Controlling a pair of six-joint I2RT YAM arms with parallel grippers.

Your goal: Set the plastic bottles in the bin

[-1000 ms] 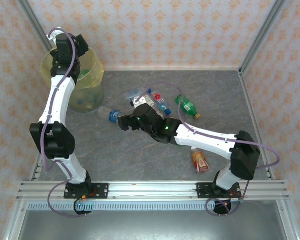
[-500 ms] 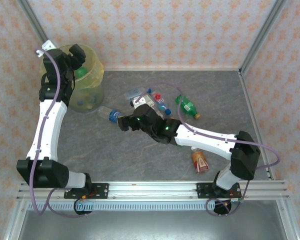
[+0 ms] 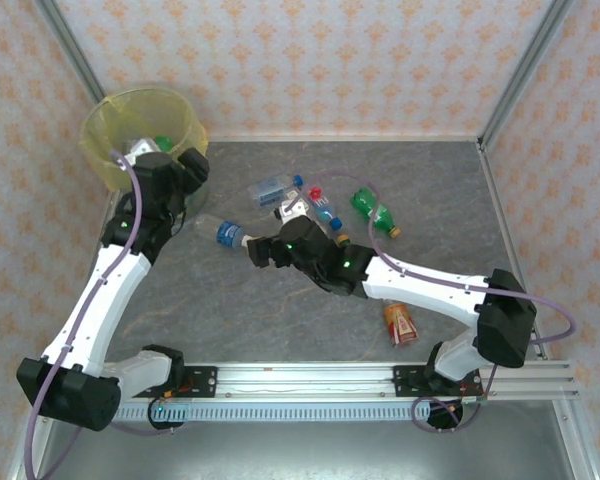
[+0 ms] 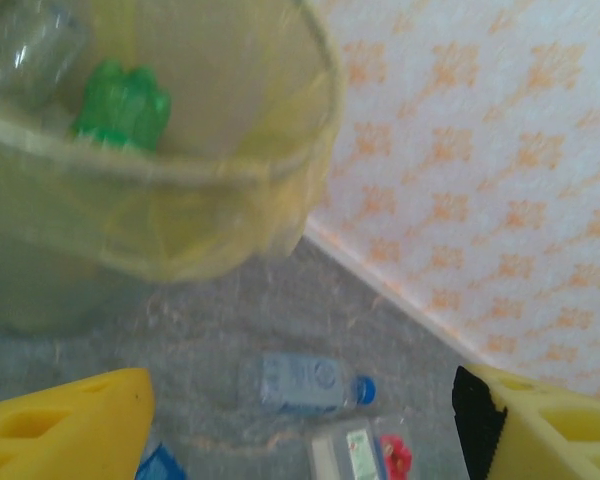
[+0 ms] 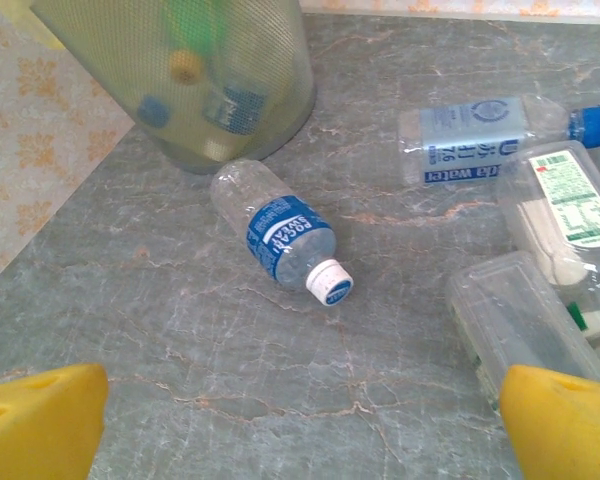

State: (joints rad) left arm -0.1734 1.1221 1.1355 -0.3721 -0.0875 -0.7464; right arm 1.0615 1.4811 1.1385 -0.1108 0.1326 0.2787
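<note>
Bottle [image 5: 283, 241] lying ahead of spread right tool [image 5: 302, 415], bin [image 5: 270, 90] beyond

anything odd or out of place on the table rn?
No spill visible. Two clear rectangular containers lie among the loose bottles on the table, off to the side of the bin; they are not bottles. The orange-red bottle lies apart from the rest, near the right arm's base.

The white-and-black left arm [image 3: 102, 290] reaches forward, its yellow-fingered left tool [image 4: 300, 425] spread wide and empty. The white-and-black right arm [image 3: 420, 285] stretches leftward, its yellow-fingered right tool [image 5: 300, 430] likewise spread wide, holding nothing.
</note>
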